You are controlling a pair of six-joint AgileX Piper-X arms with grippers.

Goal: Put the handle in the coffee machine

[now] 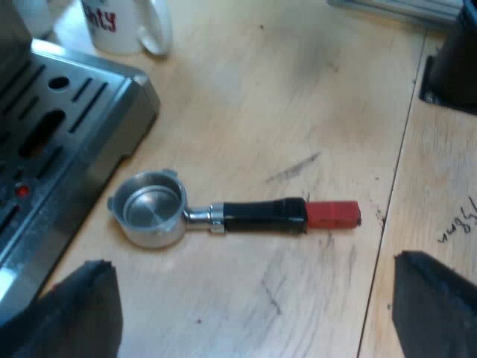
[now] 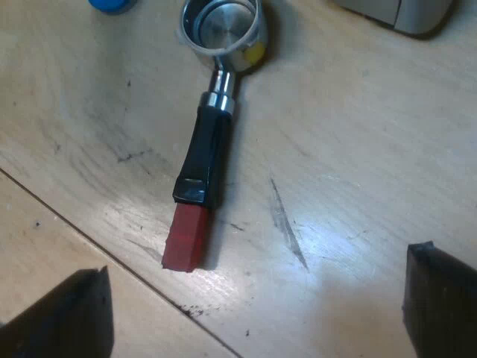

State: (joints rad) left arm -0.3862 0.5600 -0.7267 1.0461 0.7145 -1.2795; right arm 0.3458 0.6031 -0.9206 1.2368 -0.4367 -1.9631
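Note:
The metal holder [image 1: 153, 209] lies loose on the wooden table, its empty basket facing up, its black handle ending in a red tip [image 1: 333, 215]. It rests just off the corner of the espresso machine's drip tray [image 1: 67, 127]. My left gripper [image 1: 257, 313] hovers open above the table, short of the handle, nothing between its fingers. In the right wrist view the holder [image 2: 220, 30] points its red end [image 2: 186, 237] toward my right gripper [image 2: 257, 313], which is open and apart from it.
A white mug [image 1: 123, 26] with red lettering stands beyond the drip tray. A dark base [image 1: 455, 67] stands by a seam in the table. A blue object [image 2: 112, 4] lies near the holder's basket. A grey machine corner [image 2: 399, 15] sits past the basket.

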